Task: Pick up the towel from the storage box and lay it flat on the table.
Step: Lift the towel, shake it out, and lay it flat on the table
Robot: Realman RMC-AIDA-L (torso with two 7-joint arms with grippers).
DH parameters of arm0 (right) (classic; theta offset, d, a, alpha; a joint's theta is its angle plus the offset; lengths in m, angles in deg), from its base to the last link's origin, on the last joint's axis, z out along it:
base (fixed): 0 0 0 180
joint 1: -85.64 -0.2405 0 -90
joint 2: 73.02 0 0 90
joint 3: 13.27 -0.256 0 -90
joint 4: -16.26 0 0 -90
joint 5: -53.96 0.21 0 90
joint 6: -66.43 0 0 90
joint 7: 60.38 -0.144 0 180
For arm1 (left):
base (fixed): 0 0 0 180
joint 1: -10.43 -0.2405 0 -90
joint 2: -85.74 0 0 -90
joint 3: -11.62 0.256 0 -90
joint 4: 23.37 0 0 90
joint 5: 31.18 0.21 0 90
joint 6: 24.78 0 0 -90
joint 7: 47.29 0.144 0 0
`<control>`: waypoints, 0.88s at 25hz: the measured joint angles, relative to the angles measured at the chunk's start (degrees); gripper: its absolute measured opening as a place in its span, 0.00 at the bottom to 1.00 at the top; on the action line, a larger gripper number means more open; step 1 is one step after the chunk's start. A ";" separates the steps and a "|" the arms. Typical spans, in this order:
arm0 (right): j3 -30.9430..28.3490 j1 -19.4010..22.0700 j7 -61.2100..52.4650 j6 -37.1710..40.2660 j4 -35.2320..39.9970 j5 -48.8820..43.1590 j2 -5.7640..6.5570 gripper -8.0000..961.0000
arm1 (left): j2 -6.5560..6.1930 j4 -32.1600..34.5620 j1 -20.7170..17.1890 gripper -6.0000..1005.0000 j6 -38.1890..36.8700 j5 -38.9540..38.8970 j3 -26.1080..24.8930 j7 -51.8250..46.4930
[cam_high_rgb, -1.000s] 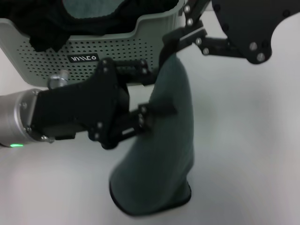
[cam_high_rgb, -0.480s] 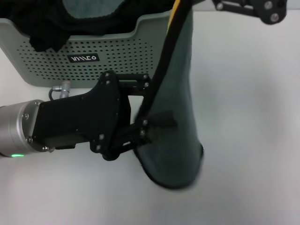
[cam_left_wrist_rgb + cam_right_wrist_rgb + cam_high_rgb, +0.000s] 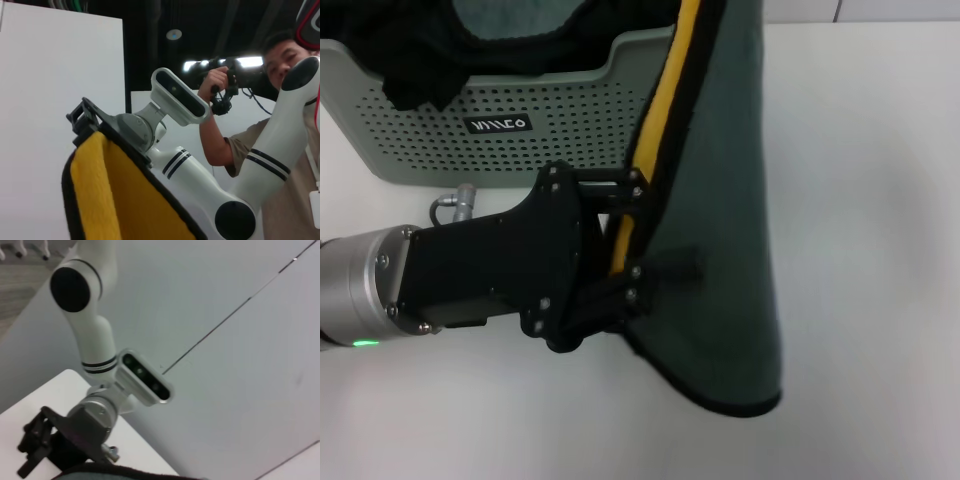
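- Teal-green towel (image 3: 725, 230) hangs in a long vertical sheet above the white surface (image 3: 870, 250), its black-piped lower corner low over the near part of the surface; whether it touches cannot be told.
- Left gripper (image 3: 635, 285), reaching in from the robot's left, has its jaws part open at the towel's near side edge partway up, where a yellow reverse face shows along the fold.
- Slack is the risk here, as a judgement: with only an edge pinched, a sideways pull could slide the fuzzy cloth out of the right gripper's jaws and drop it in a heap rather than flat.
- Twisting is a second hazard: the yellow side is turned inward, so lowering now may lay the towel folded over itself.
- Right gripper is out of the head view above the towel's top; its jaws are closed on the towel's top edge.
- Sage-green storage box (image 3: 530, 120) stands just behind, black fabric (image 3: 430, 50) spilling over its rim; a swing back could snag the towel on that rim.
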 joint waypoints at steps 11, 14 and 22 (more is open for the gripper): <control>-1.98 2.43 0.06 0.14 0.79 -0.55 -0.09 0.02 | 0.25 -1.61 -1.81 0.34 0.10 -0.66 -3.61 0.37; -2.03 3.08 0.55 0.45 0.70 -0.88 -0.08 0.02 | 0.58 -1.56 -2.09 0.34 0.02 -0.68 -5.10 0.36; -2.46 2.80 1.58 3.18 0.17 -1.39 -0.16 0.02 | 0.69 -1.60 -1.43 0.34 0.66 1.31 -4.74 0.39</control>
